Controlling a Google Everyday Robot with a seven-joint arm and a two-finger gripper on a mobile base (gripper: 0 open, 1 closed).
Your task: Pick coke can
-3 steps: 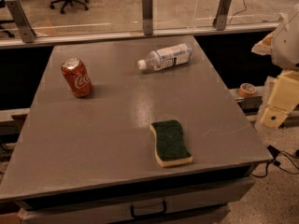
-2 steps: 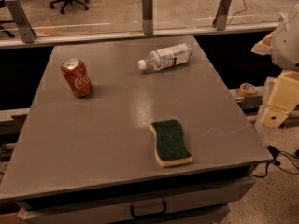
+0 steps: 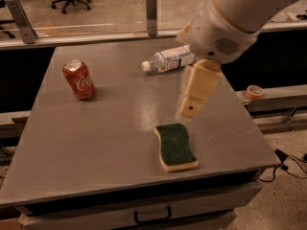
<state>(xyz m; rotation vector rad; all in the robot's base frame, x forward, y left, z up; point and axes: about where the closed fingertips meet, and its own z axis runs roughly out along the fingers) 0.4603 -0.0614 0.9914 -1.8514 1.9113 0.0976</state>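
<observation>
The coke can (image 3: 79,79) is a red can with white script and a silver top. It stands upright, slightly dented, on the far left of the grey table (image 3: 96,138). My gripper (image 3: 194,96) is a cream-coloured piece hanging from the white arm over the right half of the table, just above and behind a sponge. It is well to the right of the can and holds nothing that I can see.
A clear plastic bottle (image 3: 168,59) with a white label lies on its side at the far right of the table. A green-and-yellow sponge (image 3: 176,146) lies near the front right. A tape roll (image 3: 254,91) sits on the ledge to the right. A glass barrier with posts (image 3: 151,6) runs behind the table.
My arm has swung in from beyond the table's right edge to over the right half of the table. The can, bottle and sponge have not moved.
</observation>
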